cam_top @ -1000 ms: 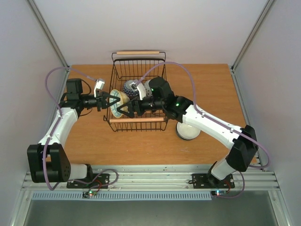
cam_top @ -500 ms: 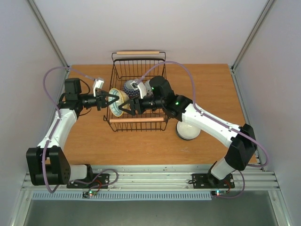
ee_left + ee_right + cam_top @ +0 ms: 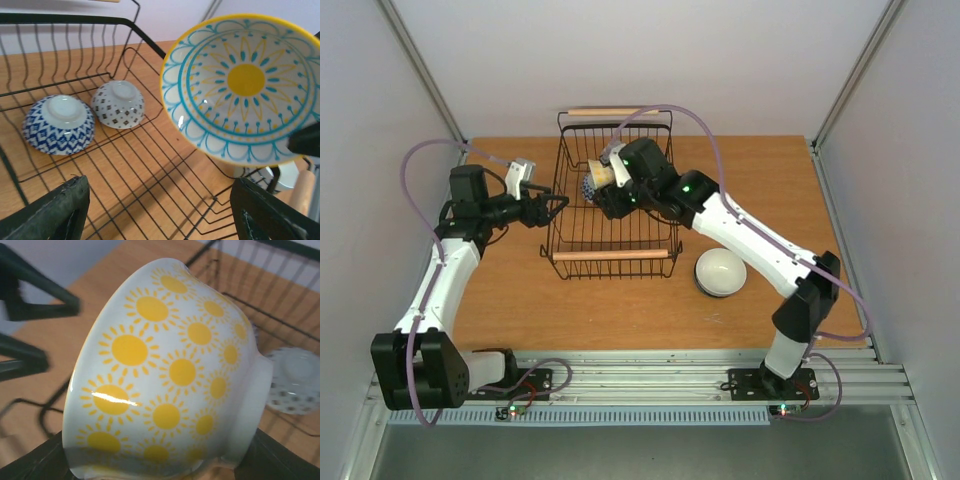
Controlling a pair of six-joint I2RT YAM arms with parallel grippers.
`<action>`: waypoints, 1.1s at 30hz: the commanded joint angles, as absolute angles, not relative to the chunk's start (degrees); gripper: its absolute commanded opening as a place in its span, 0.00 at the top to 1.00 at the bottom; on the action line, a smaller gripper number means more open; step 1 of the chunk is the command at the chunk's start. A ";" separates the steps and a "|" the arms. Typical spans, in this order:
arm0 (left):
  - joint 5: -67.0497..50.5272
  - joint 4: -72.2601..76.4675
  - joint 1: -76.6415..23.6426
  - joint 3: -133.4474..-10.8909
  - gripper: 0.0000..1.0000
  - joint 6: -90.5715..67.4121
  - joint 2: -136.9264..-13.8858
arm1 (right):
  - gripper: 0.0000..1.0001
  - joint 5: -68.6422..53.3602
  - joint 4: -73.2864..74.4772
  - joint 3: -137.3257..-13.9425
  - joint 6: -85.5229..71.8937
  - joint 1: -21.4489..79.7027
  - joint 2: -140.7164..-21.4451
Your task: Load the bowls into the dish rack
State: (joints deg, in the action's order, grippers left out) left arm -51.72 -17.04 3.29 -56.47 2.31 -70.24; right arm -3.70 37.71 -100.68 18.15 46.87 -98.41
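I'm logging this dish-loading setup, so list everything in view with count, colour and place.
dish rack: one, black wire with wooden handles, mid-table
table: one, brown wood, under everything
blue bowl: one, blue-and-white, upside down in the rack
dotted bowl: one, pale with dark dots, upside down beside the blue bowl
sun bowl: one, yellow suns outside, yellow-and-teal inside, in the right claw over the rack
white bowl: one, white, right side up on the table right of the rack
left claw: one, black, open, left of the rack
right claw: one, black, shut on the sun bowl
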 commanded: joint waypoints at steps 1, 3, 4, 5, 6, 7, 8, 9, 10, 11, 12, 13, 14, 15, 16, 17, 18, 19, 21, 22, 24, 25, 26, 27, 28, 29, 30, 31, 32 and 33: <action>-46.84 -14.41 3.48 -56.95 0.22 1.51 -69.37 | 0.99 11.74 49.03 -110.02 25.05 46.58 -104.23; -46.33 -14.35 3.52 -56.95 0.21 1.49 -69.59 | 0.99 15.53 52.73 -114.20 25.90 46.63 -107.80; -46.21 -14.40 3.52 -57.03 0.21 1.49 -69.73 | 0.99 17.63 54.66 -115.98 26.19 46.59 -109.71; -46.14 -14.35 3.53 -57.04 0.21 1.49 -69.78 | 0.99 19.39 55.97 -117.33 26.38 46.58 -111.26; -46.14 -14.34 3.52 -57.04 0.21 1.49 -69.78 | 0.99 21.14 57.00 -118.27 26.79 46.58 -112.62; -46.08 -14.32 3.52 -57.04 0.21 1.43 -69.77 | 0.99 22.62 57.75 -119.07 27.18 46.58 -113.95; -46.05 -14.31 3.47 -57.08 0.21 1.41 -69.84 | 0.99 23.95 58.46 -119.79 27.45 46.58 -115.09; -46.05 -14.29 3.51 -57.12 0.21 1.33 -69.86 | 0.99 25.19 59.35 -120.51 27.69 46.60 -116.34; -46.05 -14.40 3.51 -57.19 0.21 1.32 -69.92 | 0.99 25.87 60.15 -121.13 27.97 46.58 -117.41; -46.09 -14.42 3.52 -57.21 0.21 1.32 -69.90 | 0.98 26.40 60.87 -121.60 28.38 46.58 -118.68; -46.14 -14.43 3.56 -57.22 0.20 1.24 -69.98 | 0.98 26.94 61.51 -122.00 28.57 46.58 -119.60; -46.21 -14.47 3.55 -57.21 0.20 1.23 -70.01 | 0.99 27.57 62.00 -122.30 28.79 46.58 -120.52; -46.30 -14.50 3.53 -57.29 0.20 1.23 -69.94 | 0.99 28.43 62.39 -122.59 29.16 46.63 -121.37; -46.46 -14.52 3.54 -57.30 0.20 1.16 -70.00 | 0.99 29.06 62.85 -122.93 29.41 46.58 -122.28; -46.56 -14.52 3.58 -57.30 0.20 1.15 -69.96 | 0.99 29.49 63.47 -123.33 29.70 46.58 -123.09; -46.68 -14.45 3.59 -57.30 0.20 1.14 -69.96 | 0.99 29.85 63.80 -123.72 29.97 46.58 -123.99; -46.75 -14.54 3.59 -57.30 0.20 1.14 -70.02 | 0.99 30.21 64.13 -124.32 30.19 46.57 -124.85; -46.76 -14.51 3.60 -57.30 0.20 1.14 -70.03 | 0.99 30.52 64.61 -124.85 30.44 46.58 -125.68; -46.76 -14.57 3.60 -57.30 0.20 1.14 -70.05 | 0.99 31.33 65.68 -126.26 30.69 46.58 -127.48; -46.82 -14.54 3.60 -57.30 0.20 1.08 -70.07 | 0.99 31.59 66.18 -126.78 30.94 46.58 -128.30; -46.71 -14.56 3.69 -57.30 0.20 1.06 -70.08 | 0.99 31.59 66.95 -127.44 31.17 46.54 -129.69; -46.79 -14.56 3.65 -57.30 0.20 1.05 -70.13 | 0.99 31.58 67.23 -127.78 31.25 46.50 -130.31; -46.82 -14.56 3.67 -57.38 0.20 0.93 -70.14 | 0.99 31.68 67.61 -128.19 31.36 46.42 -130.94; -46.87 -14.56 3.74 -57.39 0.20 0.89 -70.14 | 0.99 31.72 68.02 -128.74 31.42 46.26 -131.68; -46.94 -14.59 3.77 -57.39 0.19 0.88 -70.14 | 0.99 31.91 68.60 -129.41 31.48 46.10 -132.42; -46.96 -14.55 3.76 -57.39 0.19 0.95 -70.09 | 0.99 32.17 69.10 -130.05 31.54 45.94 -133.21; -47.07 -14.56 3.78 -57.39 0.19 0.96 -70.03 | 0.99 32.41 69.67 -130.74 31.69 45.78 -134.32; -47.10 -14.56 3.78 -57.39 0.19 0.90 -69.93 | 0.99 32.51 70.29 -131.53 31.65 45.53 -135.07; -47.06 -14.54 3.78 -57.32 0.19 0.88 -69.82 | 0.99 32.37 70.89 -132.24 31.69 45.26 -135.69; -47.10 -14.58 3.81 -57.31 0.19 0.92 -69.72 | 0.99 32.31 71.44 -132.86 31.72 44.96 -136.24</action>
State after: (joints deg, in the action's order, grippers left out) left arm -46.65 -16.93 3.53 -56.47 1.45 -70.22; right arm 29.52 68.53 -129.08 30.57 46.15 -134.54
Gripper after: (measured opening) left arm 0.806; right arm 0.695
